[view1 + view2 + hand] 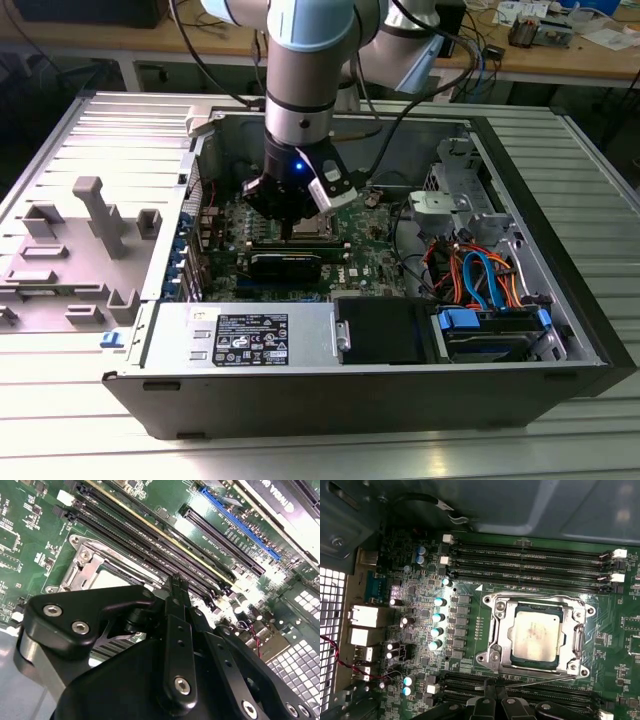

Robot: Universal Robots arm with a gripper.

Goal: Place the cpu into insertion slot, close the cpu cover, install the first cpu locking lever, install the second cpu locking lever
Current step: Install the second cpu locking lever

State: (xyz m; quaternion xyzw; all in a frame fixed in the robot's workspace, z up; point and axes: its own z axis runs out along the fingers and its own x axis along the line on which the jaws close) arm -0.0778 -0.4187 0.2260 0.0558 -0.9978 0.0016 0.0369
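The cpu (536, 635), a silver-grey square chip, lies in its socket on the green motherboard. The cpu cover (501, 625), a silver frame, lies flat over its edges. A thin wire locking lever (540, 682) runs along one side of the socket, slightly raised. Another lever (580, 641) lies along the opposite side. My gripper (493, 696) is at the free end of the raised lever, fingers together. In the second wrist view the gripper (176, 586) is shut, just beside the cover (82, 572). In the exterior view the gripper (290, 225) hangs low over the socket inside the open computer case.
Black memory slots (530, 555) flank the socket on two sides. A power supply (240, 335) and drive bay with orange and blue cables (480, 280) fill the near side of the case. A grey fixture tray (70, 250) lies at the exterior view's left.
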